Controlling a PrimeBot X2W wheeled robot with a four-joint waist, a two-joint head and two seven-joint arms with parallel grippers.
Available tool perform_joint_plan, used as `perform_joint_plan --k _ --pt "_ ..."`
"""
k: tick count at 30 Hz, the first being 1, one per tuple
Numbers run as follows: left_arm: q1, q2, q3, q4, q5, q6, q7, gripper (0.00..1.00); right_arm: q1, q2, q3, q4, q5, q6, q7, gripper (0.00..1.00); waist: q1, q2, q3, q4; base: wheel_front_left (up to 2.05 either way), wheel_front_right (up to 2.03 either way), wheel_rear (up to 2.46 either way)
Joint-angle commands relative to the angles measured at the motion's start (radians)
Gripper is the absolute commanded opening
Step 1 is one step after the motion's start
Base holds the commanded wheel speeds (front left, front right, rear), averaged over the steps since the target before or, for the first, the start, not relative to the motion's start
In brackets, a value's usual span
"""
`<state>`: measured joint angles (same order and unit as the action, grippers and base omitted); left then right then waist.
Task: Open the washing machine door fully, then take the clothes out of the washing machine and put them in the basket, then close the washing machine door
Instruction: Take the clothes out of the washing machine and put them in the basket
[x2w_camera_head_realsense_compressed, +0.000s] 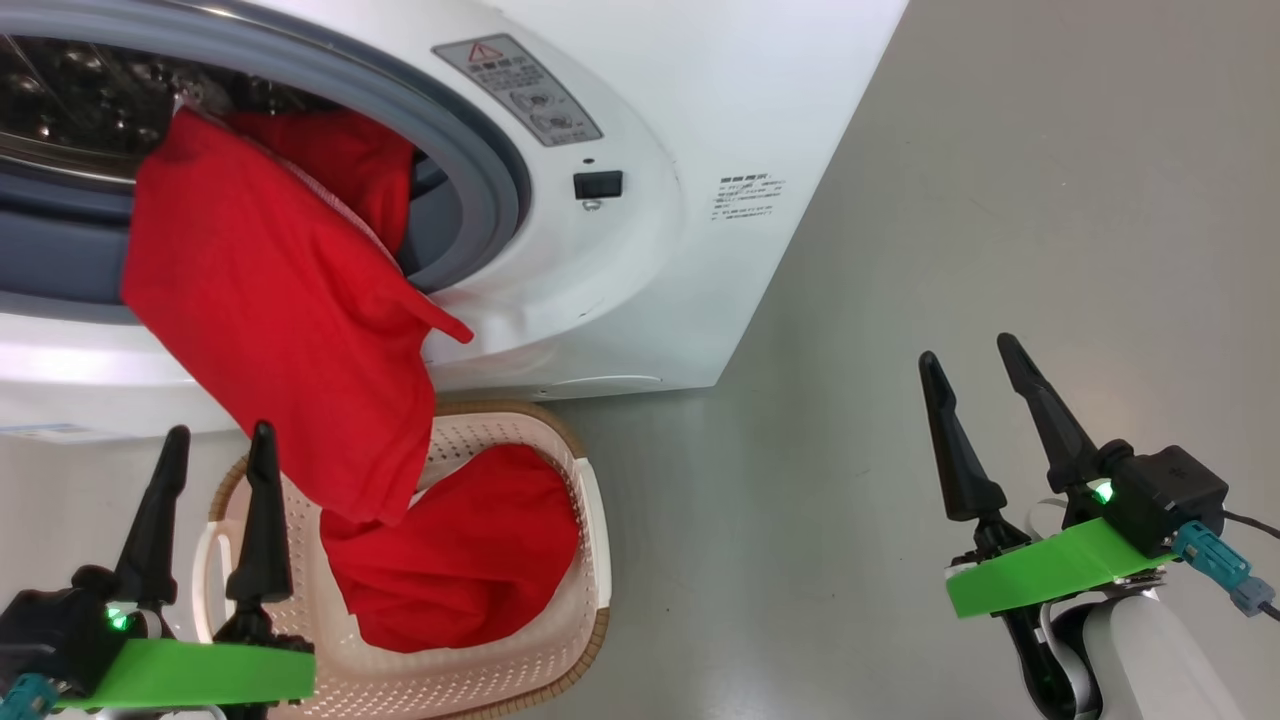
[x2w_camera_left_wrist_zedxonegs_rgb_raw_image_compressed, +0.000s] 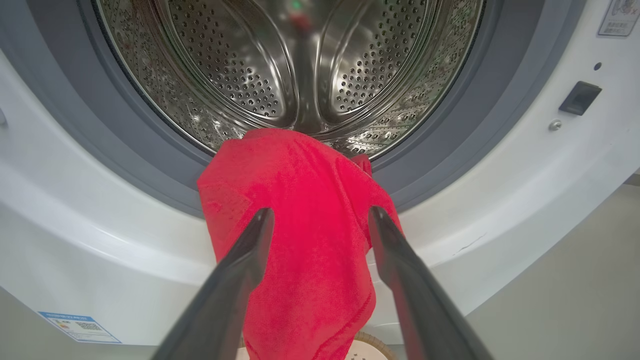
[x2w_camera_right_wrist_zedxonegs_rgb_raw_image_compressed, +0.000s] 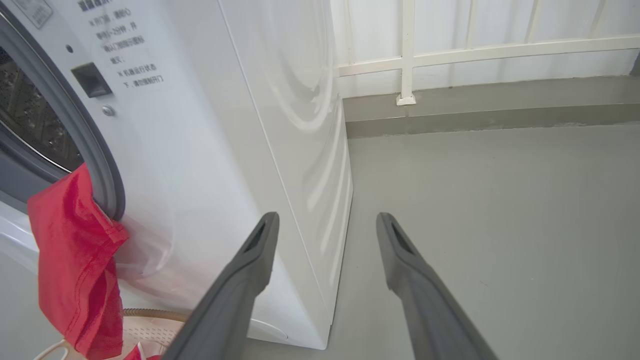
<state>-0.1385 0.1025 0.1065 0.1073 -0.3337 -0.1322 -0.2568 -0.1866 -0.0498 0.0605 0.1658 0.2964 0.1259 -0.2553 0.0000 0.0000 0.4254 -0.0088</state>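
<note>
Head view: the red clothes (x2w_camera_head_realsense_compressed: 270, 300) hang out of the washing machine (x2w_camera_head_realsense_compressed: 640, 250), over the front edge of its round mouth. More red cloth lies in the basket (x2w_camera_head_realsense_compressed: 595, 540) on the floor (x2w_camera_head_realsense_compressed: 950, 200) right below. The left pincer (x2w_camera_head_realsense_compressed: 221, 430) is spread wide and holds nothing. It is just beside the hanging cloth, above the basket's left rim. The right pincer (x2w_camera_head_realsense_compressed: 966, 347) is spread wide too and holds nothing. It is well apart from the clothes, over the floor past the machine's right corner.
</note>
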Motion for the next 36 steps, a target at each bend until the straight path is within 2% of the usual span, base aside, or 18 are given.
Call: perform_joint_plan --k 1,10,15,25,36 --pt "0.009 0.016 0.032 -0.032 0.008 0.002 -0.005 1.00 0.018 0.000 0.017 -0.024 -0.008 0.005 -0.006 1.00 0.0000 0.0000 0.001 0.001 0.00 0.00 0.00" --pt "-0.015 0.016 0.034 -0.048 0.007 0.002 -0.005 1.00 0.013 0.000 0.006 -0.025 -0.011 0.005 -0.006 1.00 0.0000 0.0000 0.002 0.005 0.00 0.00 0.00" --pt "-0.083 0.043 -0.004 0.008 0.002 0.002 -0.005 1.00 0.007 0.000 0.002 -0.029 -0.014 0.005 -0.006 1.00 0.0000 0.0000 0.014 0.016 0.00 0.00 0.00" --pt "-0.411 0.144 -0.110 0.295 -0.018 0.002 -0.005 1.00 -0.016 0.000 0.005 -0.031 -0.016 0.005 -0.006 1.00 0.0000 0.0000 0.051 0.021 0.00 0.00 0.00" --pt "-0.731 0.182 -0.278 0.694 -0.115 0.002 0.015 1.00 -0.018 0.000 0.017 -0.034 -0.001 0.005 -0.006 1.00 0.0000 0.0000 0.070 -0.005 0.00 0.00 0.00"
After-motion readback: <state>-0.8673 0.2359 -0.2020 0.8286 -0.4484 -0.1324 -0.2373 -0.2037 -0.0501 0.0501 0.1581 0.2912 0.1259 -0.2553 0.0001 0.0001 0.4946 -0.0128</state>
